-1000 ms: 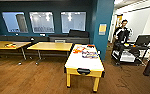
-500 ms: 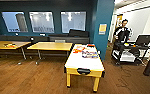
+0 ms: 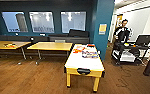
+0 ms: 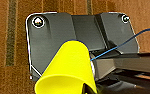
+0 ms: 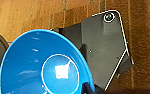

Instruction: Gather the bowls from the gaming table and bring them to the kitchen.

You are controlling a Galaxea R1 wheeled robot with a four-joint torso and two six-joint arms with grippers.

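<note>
Head view: gaming table well ahead on wood floor, white worktop littered with coloured bits, person beside cart. Left wrist: yellow bowl large over floor, likely carried; jaws' state impossible to tell. Right wrist: blue bowl likewise, jaws unclear; collecting apparently done, kitchen delivery left.

One yellow bowl, one blue bowl, one gaming table, two wooden tables, one person.
</note>
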